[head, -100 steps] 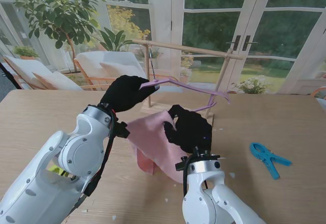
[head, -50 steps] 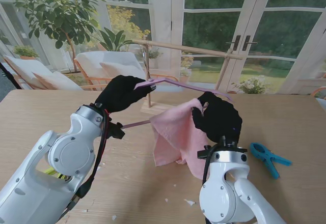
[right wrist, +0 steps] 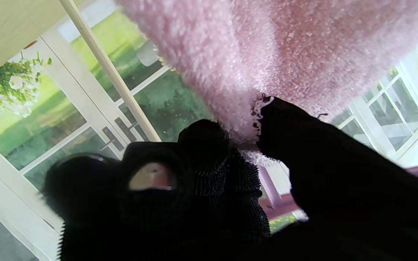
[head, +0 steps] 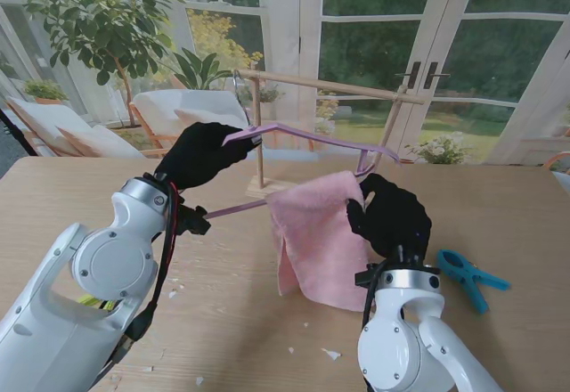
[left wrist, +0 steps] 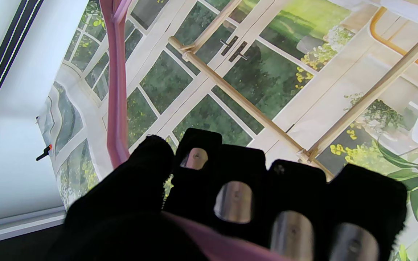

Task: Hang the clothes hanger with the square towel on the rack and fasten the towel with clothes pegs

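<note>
1. While I watch from the stand camera, my left robot hand (head: 203, 153) is lifted off the light wooden tabletop (head: 499, 223), its black-gloved fingers (left wrist: 234, 181) clamped on one end of the thin lilac plastic clothes hanger (head: 307, 134)
2. From that grip the hanger runs to the right, in front of the pale wooden dowel drying rack (head: 329, 86) that stands at the far side of the tabletop; its hook end sits close to the rack's top rail, though I cannot tell whether it touches
3. On the left wrist camera the hanger's pink bar (left wrist: 116, 83) runs out from between thumb and fingers, with the rack's rail (left wrist: 230, 90) beyond it
4. My right robot hand (head: 392, 216) is closed in a pinch on the upper right corner of the fluffy pink square towel (head: 313, 236), which drapes from the hanger's lower bar and hangs down toward the tabletop
5. Through the right wrist camera I see thumb and fingertip (right wrist: 203, 139) squeezing the towel's hem (right wrist: 245, 119)
6. One blue plastic clothes peg (head: 470, 274) lies flat on the tabletop to the right of the right robot hand, apart from it
</note>
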{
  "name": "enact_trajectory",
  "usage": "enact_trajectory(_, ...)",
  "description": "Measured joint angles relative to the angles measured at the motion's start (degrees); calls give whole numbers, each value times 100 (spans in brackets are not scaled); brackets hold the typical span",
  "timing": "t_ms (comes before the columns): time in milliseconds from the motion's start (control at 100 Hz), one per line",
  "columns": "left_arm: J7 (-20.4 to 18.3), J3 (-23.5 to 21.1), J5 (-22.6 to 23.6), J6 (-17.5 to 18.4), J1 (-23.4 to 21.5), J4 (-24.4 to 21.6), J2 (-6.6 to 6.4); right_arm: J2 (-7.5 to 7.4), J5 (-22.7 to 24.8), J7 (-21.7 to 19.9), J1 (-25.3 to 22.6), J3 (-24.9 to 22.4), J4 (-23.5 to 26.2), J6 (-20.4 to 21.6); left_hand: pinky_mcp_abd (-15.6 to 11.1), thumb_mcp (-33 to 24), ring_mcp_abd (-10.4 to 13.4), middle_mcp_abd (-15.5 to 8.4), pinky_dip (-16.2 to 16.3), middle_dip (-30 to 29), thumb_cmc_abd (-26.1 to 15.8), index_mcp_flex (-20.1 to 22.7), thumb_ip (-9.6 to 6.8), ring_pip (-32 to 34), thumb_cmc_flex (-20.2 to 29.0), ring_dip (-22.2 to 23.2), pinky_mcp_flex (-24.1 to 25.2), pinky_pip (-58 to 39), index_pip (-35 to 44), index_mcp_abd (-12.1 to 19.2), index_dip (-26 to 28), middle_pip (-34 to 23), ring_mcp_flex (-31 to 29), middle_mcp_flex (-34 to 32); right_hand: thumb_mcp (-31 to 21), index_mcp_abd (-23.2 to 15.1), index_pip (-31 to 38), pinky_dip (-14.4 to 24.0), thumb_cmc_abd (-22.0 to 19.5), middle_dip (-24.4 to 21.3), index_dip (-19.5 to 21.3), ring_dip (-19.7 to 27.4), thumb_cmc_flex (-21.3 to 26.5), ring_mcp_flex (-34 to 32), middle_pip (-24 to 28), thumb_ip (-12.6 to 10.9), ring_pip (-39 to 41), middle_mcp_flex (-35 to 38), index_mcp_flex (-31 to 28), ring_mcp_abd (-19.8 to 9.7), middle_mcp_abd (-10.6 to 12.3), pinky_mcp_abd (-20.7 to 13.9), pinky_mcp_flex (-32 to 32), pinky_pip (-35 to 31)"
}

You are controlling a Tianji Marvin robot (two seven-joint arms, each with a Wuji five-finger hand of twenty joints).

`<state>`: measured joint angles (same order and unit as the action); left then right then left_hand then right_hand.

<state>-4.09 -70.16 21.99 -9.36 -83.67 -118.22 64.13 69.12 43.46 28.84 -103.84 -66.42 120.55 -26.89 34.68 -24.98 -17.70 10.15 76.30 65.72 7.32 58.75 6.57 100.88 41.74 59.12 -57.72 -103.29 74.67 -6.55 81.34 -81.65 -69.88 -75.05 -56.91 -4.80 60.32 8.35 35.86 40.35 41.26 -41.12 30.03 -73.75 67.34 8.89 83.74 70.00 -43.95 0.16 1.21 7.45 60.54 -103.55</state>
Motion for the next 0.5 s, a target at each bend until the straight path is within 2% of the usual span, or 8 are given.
enact_trajectory(230,-26,-40,-72,-51,6,-83,0,-16,-24,-70,31,10,-150,0,0,-10,0,0,3,-4,88,10,-3,1,20,3,-1,-1,0,0,0,-13,-4,-2,0,-36,7,-53,-7,-131,-65,222,-66,2,-83,2,-419,-2,0,65,50,7,-159,19)
enact_trajectory(330,-32,-42,-74,-74,8,-103,0,-25,-13,-107,42,15,-186,4,1,-14,0,0,3,-5,90,10,-49,2,21,4,-1,-1,0,0,0,-22,-4,-2,5,-75,-75,-57,-94,-271,-212,350,-221,374,-362,2,-800,-375,198,200,52,71,-638,201)
enact_trajectory(410,-33,-35,-49,-103,14,-108,0,-45,53,-151,29,15,-188,15,2,-43,0,0,4,-7,89,11,-50,2,21,4,-1,-1,0,0,0,-44,-4,-2,44,-53,-511,-58,-111,-433,-272,362,-446,848,-678,2,-1275,-843,402,305,41,80,-1073,469)
enact_trajectory(450,-32,-23,-22,-127,21,-109,0,-54,112,-153,14,14,-188,20,2,-68,0,0,4,-7,89,25,-51,3,21,4,-1,-1,0,0,0,-46,-5,-2,66,35,-977,-58,-150,-458,-210,382,-623,1130,-756,2,-1419,-1132,479,361,-2,78,-1260,541)
enact_trajectory(460,-30,-19,-13,-134,24,-109,0,-57,133,-154,8,14,-188,20,2,-69,0,0,4,-8,90,32,-51,3,21,4,-1,-1,0,1,0,-46,-5,-3,88,67,-1025,-58,-196,-459,-188,382,-644,1203,-779,-25,-1474,-1217,524,368,-8,78,-1299,561)
enact_trajectory(470,-28,-14,-3,-141,27,-109,0,-60,156,-155,2,14,-187,20,2,-71,0,0,4,-9,90,38,-51,2,21,4,-1,-1,0,1,0,-46,-5,-3,107,98,-1164,-58,-213,-459,-124,382,-696,1303,-802,-156,-1493,-1301,549,373,-14,66,-1352,575)
enact_trajectory(500,-21,4,39,-163,39,-108,-1,-69,240,-166,-20,12,-183,20,2,-73,0,0,4,-10,90,54,-51,2,21,4,-1,-1,0,3,0,-47,-7,-6,170,171,-1494,-58,-331,-459,-53,358,-772,1483,-835,-173,-1560,-1531,650,381,-25,57,-1466,620)
